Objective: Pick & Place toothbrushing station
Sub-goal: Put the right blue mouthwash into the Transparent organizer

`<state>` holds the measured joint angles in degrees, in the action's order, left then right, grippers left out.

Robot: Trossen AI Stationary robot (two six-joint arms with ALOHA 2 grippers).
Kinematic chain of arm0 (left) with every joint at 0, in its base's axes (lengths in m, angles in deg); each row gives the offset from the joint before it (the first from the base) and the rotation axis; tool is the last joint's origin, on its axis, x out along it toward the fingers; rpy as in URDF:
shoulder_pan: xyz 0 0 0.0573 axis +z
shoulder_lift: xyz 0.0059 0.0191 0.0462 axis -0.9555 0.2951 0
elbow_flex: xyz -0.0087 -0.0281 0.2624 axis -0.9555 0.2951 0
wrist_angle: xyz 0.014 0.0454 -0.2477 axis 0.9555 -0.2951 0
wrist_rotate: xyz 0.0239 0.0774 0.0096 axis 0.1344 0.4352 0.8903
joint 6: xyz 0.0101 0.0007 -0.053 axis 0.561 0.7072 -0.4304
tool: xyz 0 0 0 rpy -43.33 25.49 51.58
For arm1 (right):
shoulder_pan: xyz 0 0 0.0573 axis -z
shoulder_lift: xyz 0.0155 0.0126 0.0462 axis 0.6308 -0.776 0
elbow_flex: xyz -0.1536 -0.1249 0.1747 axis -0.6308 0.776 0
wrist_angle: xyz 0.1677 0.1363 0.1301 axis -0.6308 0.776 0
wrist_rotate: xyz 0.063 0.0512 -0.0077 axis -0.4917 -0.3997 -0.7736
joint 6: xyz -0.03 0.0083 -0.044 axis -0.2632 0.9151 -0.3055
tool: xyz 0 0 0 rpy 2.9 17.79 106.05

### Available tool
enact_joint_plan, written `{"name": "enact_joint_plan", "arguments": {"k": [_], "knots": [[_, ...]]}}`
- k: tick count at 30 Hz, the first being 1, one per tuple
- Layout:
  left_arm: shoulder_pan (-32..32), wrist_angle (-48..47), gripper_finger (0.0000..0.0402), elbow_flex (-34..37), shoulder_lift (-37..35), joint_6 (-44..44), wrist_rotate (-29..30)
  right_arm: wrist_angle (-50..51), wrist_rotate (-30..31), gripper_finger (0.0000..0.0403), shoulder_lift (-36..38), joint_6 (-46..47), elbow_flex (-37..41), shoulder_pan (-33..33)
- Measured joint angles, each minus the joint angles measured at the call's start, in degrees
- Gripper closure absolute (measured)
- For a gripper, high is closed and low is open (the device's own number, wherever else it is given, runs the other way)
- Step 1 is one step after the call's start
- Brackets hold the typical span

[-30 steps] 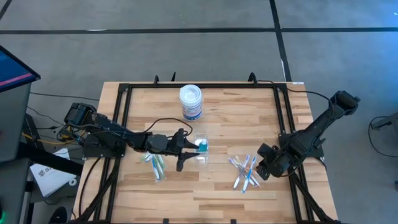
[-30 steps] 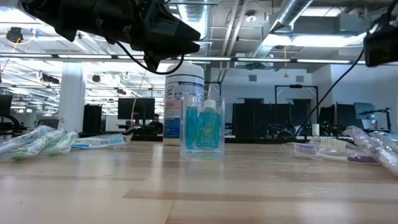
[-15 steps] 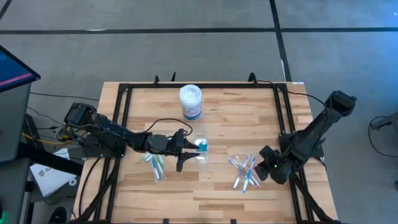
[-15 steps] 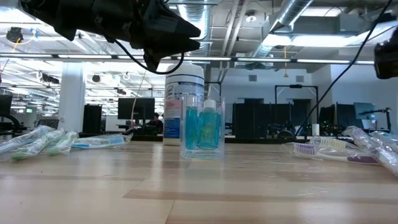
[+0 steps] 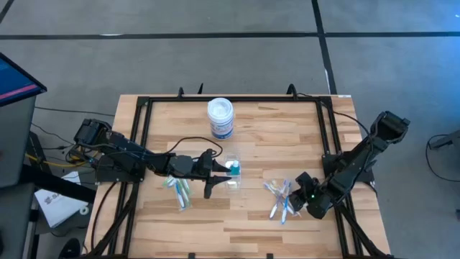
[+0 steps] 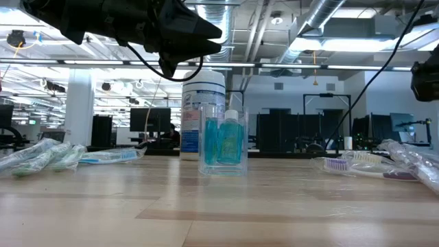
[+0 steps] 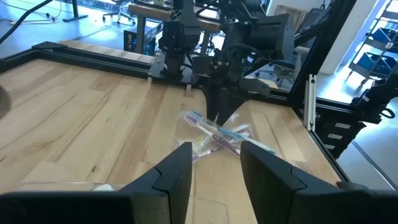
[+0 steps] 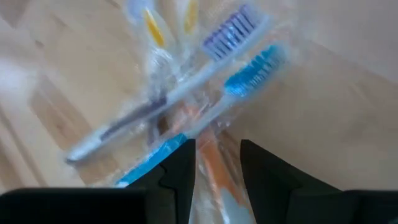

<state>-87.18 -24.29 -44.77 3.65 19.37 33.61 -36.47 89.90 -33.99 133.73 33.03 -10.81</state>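
Observation:
A small clear cup (image 5: 232, 175) stands upright at mid-table with a blue white-capped tube (image 6: 232, 140) upright inside it. My left gripper (image 5: 221, 171) hovers open just above and to the left of the cup, with nothing between its fingers. One pile of wrapped toothbrushes (image 5: 180, 191) lies flat to the cup's left. A second pile (image 5: 280, 199) lies flat to its right. My right gripper (image 5: 296, 193) stands open, slanting down over that right pile (image 8: 205, 87). Whether its fingers touch the brushes I cannot tell.
A white round jar with a blue label (image 5: 221, 117) stands at the far middle, behind the cup. Black frame rails (image 5: 144, 129) run along the table's left, right and far sides. Bare wood lies along the near edge.
My right gripper has sunk and moved toward the table's near left, coming over the right toothbrush pile, and has rolled and tipped further down. Its fingers keep the same gap.

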Motion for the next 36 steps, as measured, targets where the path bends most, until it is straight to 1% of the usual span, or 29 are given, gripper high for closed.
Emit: {"name": "enact_joint_plan", "arguments": {"k": [3,7,19,30,36], "knots": [[0.0,0.01,0.0271,0.0,-0.01,0.0,0.0,-1.23,1.37,0.0285,0.66,-1.37,-0.02,0.11],[0.0,0.01,0.0271,0.0,-0.01,0.0,0.0,-1.13,1.54,0.0285,1.86,-1.81,-0.02,0.12],[0.0,0.03,0.0271,0.0,-0.02,0.0,0.0,-0.89,2.83,0.0285,1.84,-1.92,-0.02,0.18],[0.0,0.04,0.0271,0.0,0.0,0.0,0.0,-3.14,2.95,0.0285,-2.83,-1.5,-0.08,1.14],[0.0,0.06,0.0271,0.0,0.0,0.0,0.0,-3.48,5.74,0.0289,-3.23,-2.2,-0.07,1.71]]}}
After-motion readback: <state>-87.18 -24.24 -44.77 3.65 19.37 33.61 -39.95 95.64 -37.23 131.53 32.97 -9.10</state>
